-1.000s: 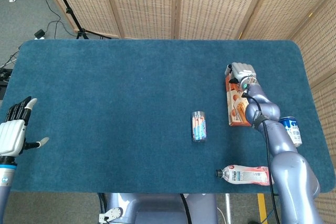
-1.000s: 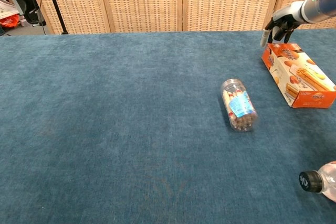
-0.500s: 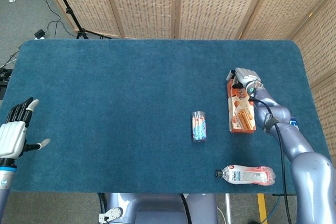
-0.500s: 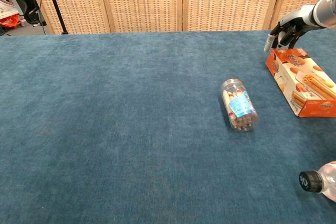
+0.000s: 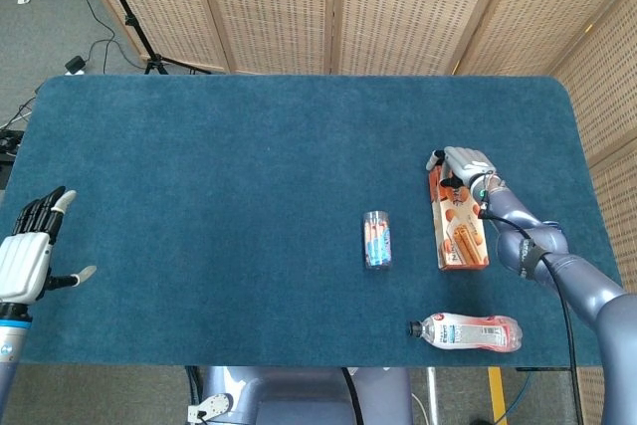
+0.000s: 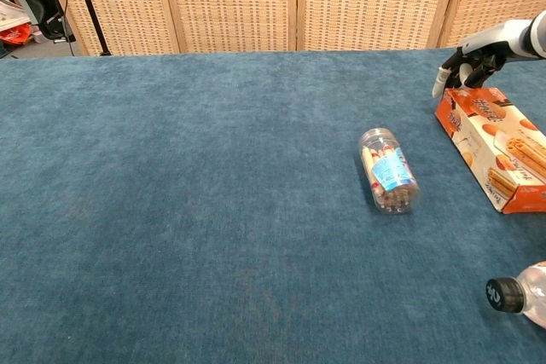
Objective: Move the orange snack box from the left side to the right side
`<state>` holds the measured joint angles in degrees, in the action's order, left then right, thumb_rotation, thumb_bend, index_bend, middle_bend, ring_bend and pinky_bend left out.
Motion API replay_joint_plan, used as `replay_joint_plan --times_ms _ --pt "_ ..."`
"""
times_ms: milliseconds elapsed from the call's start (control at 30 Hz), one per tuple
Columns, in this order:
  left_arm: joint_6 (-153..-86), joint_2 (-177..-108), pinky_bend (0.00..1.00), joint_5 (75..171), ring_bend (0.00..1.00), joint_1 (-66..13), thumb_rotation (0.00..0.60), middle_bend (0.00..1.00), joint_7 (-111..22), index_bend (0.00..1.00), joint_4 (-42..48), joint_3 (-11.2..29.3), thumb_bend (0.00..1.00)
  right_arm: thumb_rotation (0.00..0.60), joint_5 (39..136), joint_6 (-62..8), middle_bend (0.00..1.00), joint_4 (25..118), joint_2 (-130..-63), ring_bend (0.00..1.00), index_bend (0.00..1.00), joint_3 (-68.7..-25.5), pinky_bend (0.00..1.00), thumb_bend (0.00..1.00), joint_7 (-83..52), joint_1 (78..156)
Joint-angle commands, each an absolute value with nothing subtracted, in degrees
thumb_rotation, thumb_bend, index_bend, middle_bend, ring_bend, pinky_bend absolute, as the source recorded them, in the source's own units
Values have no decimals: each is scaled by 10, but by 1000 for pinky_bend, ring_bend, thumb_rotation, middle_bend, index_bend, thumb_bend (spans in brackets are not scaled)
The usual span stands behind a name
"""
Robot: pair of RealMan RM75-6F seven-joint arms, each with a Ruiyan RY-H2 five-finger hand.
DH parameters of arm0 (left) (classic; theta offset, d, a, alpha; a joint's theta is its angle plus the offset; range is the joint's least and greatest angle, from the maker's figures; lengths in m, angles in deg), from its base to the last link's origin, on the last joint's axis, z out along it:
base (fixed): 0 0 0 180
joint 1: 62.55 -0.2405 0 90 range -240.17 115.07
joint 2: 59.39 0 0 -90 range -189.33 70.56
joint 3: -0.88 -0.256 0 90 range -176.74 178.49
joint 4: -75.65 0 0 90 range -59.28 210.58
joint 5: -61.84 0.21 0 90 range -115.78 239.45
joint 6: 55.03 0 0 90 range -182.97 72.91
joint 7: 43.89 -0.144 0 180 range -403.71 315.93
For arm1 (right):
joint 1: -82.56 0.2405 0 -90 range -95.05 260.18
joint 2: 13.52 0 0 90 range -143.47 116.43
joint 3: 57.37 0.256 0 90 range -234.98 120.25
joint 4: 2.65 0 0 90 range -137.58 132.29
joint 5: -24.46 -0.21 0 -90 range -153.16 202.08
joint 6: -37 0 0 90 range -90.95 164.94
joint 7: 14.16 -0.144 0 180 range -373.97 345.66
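On counter's right side, orange snack box (image 5: 460, 221) lies flat, dragged nearer since a second ago; right hand (image 5: 464, 164) fingers curled over its far end. Left hand (image 5: 27, 256) idle, fingers apart.

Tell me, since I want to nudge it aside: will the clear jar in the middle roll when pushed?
Probably. The clear jar is cylindrical and lies on its side on the table, so a sideways push should roll it. The carpet-like surface may slow it. It looks like light plastic, though that is uncertain.
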<state>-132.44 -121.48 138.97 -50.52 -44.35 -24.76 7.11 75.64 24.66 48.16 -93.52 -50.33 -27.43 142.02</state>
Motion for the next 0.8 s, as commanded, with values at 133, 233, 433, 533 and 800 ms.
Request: replay_joint_plan --times_ms 133,233,433,533,800 --pt "-1326 -1215 0 1393 0 -506 600 0 -444 0 -249 70 8 600 726 177 301 564 -895 167 323 -535 239 1000 -234 1407" --pt "-1328 -1214 0 1397 0 -507 600 0 -443 0 -250 68 8 600 721 152 301 602 -878 167 323 -542 239 1000 -220 1399" --pt "-1333 -1213 0 1403 0 -509 600 0 -441 0 -252 66 8 600 718 97 301 681 -850 167 323 -552 239 1000 -195 1376" --pt "-1334 -1213 0 1406 0 -510 600 0 -440 0 -253 66 8 600 716 80 300 708 -838 167 323 -561 239 1000 -176 1371" --pt "-1336 -1213 0 1411 0 -510 600 0 -439 0 -253 65 7 600 704 39 293 777 -804 167 323 -573 240 1000 -125 1369"
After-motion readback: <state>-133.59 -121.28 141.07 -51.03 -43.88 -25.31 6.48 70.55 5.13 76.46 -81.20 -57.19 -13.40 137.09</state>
